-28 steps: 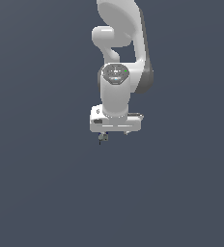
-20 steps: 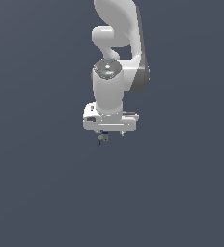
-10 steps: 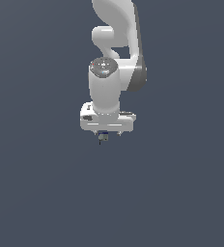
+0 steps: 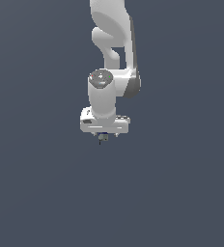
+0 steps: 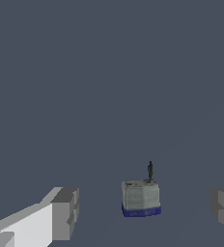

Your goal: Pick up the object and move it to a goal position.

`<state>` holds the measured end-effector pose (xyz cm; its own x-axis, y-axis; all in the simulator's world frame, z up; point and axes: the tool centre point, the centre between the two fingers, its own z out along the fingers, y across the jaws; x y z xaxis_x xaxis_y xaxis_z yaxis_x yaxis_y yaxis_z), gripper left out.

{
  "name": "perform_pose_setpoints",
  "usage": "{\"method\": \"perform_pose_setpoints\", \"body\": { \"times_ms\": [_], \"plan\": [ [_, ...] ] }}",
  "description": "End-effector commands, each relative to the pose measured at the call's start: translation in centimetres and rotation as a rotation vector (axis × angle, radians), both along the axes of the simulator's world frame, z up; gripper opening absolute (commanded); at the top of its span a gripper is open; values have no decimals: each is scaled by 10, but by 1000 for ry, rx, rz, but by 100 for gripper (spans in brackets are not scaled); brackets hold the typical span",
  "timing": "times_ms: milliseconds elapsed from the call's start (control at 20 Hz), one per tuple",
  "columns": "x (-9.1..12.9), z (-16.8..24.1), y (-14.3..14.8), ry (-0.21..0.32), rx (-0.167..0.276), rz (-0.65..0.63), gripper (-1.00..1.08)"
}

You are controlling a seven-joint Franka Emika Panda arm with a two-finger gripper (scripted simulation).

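1. A white Panda arm (image 4: pixel 111 58) is seen reaching down from the top of the exterior view against a plain dark grey-blue ground (image 4: pixel 181 183).
2. The gripper (image 4: pixel 105 136) is pointed downward, its broad white body carried level below the wrist.
3. The object (image 4: pixel 103 138), a tiny grey-green blob with a dark tip, is seen just beneath the gripper body, between the short finger stubs.
4. In the wrist view, the object (image 5: pixel 141 198) is shown as a small pale grey-green block with a blue band at one end and a thin blackish stem at the other.
5. The fingers (image 5: pixel 64 213) are spread wide in the wrist view, with clear gaps left on both sides of the block; nothing is clamped.
6. Whether the block rests on the ground cannot be told.
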<state>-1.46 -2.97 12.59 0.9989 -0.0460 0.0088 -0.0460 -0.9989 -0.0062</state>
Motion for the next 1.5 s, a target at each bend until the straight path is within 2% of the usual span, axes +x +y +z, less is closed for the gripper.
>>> {"method": "perform_pose_setpoints", "body": {
  "times_ms": [0,300,550,950,1450],
  "plan": [
    [-10,-17,-5,3,-2,5,100],
    [-33,-49,-13,7,-4,17,100],
    [-43,-61,-17,9,-6,21,100],
    [-44,-68,-17,10,-6,21,100],
    [-45,-109,-17,9,-6,22,100]
  ]
}}
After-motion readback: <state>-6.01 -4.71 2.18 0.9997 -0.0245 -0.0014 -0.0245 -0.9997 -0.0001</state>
